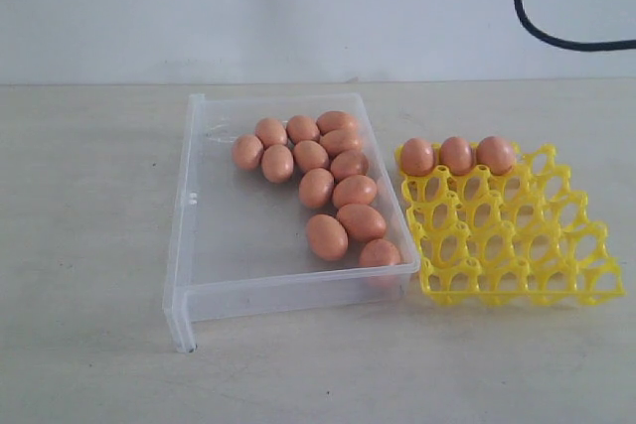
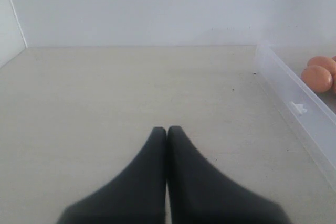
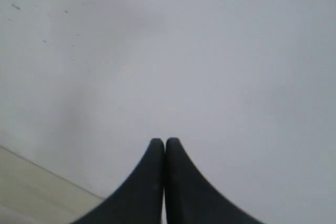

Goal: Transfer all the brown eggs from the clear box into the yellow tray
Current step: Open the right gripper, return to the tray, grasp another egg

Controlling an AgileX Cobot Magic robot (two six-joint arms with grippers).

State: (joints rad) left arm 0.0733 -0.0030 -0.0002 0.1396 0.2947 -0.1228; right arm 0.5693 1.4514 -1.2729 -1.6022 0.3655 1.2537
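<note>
Sitting between picks, by my read: three brown eggs (image 1: 456, 155) fill part of the far row of the yellow tray (image 1: 517, 245), and approx thirteen more lie in the clear box (image 1: 184, 215). Those are bunched toward the side nearest the tray, several touching. The tray sits just beside the box on the table (image 1: 89, 245), w/ the rest of its cups bare.

Neither arm shows in the exterior view. On the left gripper (image 2: 167, 128) the fingers are pressed together w/ nothing btwn them, well above bare table off to the side of the box's wall. A couple of eggs show past that wall. The right gripper (image 3: 165, 141) is also clenched and empty. It points at the white wall (image 3: 210, 51) w/ only a sliver of table in the corner, so it's prob raised and away from box and tray.

Step in hand, judging from that: fetching the next egg. None is carried and none is mid-air. Task is roughly a fifth done.

Next move calls for an arm to swing over the box, spread its jaws enough to straddle one egg, and come down where there's room on both sides. The outlying egg toward the box's bare half looks easiest; the packed ones leave little finger room. Grip should be gentle and centred, since smooth ovals likely roll or squirt out if pinched off-centre. Then it goes into a free cup in the far row, w/o bumping the three seated.
</note>
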